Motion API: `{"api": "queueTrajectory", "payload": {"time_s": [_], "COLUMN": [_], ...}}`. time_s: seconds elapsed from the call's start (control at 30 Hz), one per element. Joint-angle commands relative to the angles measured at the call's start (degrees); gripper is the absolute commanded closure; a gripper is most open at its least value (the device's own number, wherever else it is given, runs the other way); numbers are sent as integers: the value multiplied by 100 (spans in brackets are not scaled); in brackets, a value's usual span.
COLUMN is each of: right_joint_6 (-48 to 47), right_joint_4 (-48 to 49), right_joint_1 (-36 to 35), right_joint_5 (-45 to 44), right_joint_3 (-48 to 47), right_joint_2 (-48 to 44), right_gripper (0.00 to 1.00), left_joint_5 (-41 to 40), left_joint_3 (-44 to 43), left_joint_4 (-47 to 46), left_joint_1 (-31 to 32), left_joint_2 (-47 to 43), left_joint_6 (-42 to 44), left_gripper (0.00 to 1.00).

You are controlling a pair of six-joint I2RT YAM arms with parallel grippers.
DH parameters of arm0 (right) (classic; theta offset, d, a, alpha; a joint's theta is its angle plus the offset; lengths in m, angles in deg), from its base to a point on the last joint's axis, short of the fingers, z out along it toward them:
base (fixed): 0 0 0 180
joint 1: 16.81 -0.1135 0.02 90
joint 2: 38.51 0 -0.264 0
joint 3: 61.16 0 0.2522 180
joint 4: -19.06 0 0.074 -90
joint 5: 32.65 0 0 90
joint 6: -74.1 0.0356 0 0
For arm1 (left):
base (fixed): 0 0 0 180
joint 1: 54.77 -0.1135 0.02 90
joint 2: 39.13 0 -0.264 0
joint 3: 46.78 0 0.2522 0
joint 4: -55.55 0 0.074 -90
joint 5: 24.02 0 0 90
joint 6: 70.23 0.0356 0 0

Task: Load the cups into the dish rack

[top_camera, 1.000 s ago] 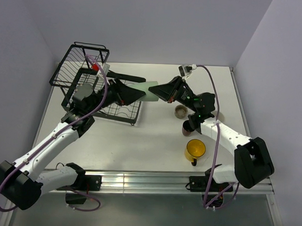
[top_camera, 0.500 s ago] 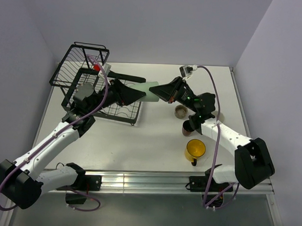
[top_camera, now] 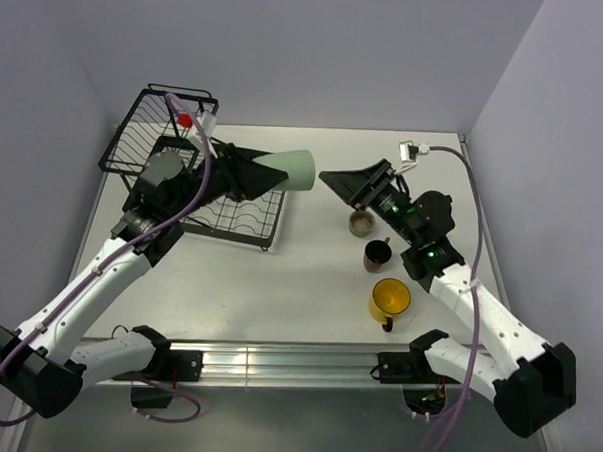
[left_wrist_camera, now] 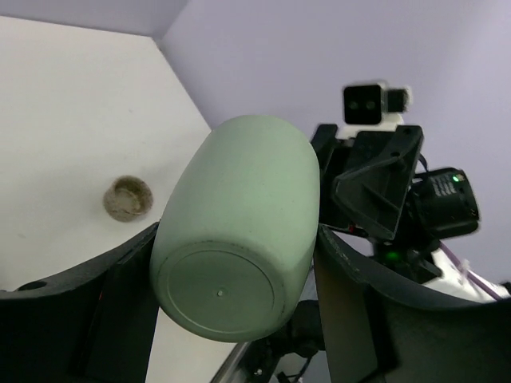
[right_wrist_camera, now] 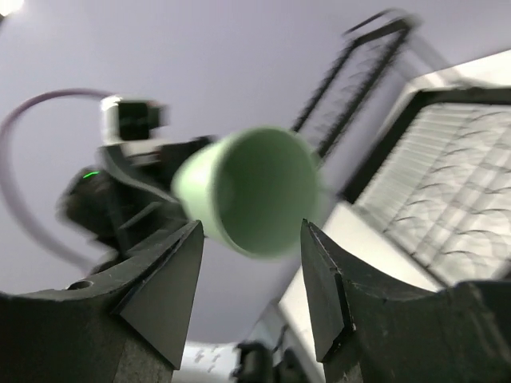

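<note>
My left gripper point(top_camera: 267, 176) is shut on the base end of the pale green tumbler point(top_camera: 294, 170), which it holds on its side in the air over the right end of the dish rack point(top_camera: 232, 221). In the left wrist view the tumbler point(left_wrist_camera: 239, 231) sits between both fingers, bottom toward the camera. A short gap separates the tumbler's mouth from my right gripper point(top_camera: 330, 179), which stands open just to its right with nothing between its fingers. Seen from the right wrist, the tumbler's open mouth point(right_wrist_camera: 255, 187) faces the open right gripper point(right_wrist_camera: 251, 247). The beige cup point(top_camera: 361, 223), the brown mug point(top_camera: 377, 254) and the yellow mug point(top_camera: 389, 299) stand on the table.
The rack's taller basket section point(top_camera: 151, 129) stands at the back left by the wall. Its flat tray of slots point(right_wrist_camera: 447, 183) lies under the tumbler. The three standing cups stand in a loose front-to-back row to the left of my right forearm, well clear of the right wall.
My right gripper has opened off the tumbler's rim and drawn back to the right. My left gripper has closed on the tumbler and carried it slightly up and left.
</note>
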Motion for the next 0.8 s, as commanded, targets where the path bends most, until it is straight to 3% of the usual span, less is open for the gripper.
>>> {"api": "queueTrajectory", "payload": {"time_s": [0.0,0.17,0.3,0.47,0.6,0.77], "right_joint_6": [-848,-1587,-1816,-2018,-2159,-2256], "right_joint_4": [-1642,-3163,-3640,-3912,-4071,-4141], "right_joint_1": [57,49,57,57,49,57], "right_joint_5": [-1388,-2307,-2579,-2553,-2509,-2395], "right_joint_3": [-88,-562,-764,-879,-958,-949], "right_joint_2": [-571,-1073,-1038,-915,-818,-695], "right_gripper": [40,40,40,40,40,40], "left_joint_5": [-629,-2883,-3696,-4234,-4700,-4920], "left_joint_3": [-841,-2151,-3502,-4700,-6326,-7566], "left_joint_4": [684,2680,3577,4122,5044,5740], "left_joint_1": [-18,-27,-18,-18,-9,-106], "left_joint_2": [-61,588,1965,3417,4945,6073], "left_joint_6": [703,1565,2101,2366,2603,2753], "left_gripper": [100,100,100,100,100,100]}}
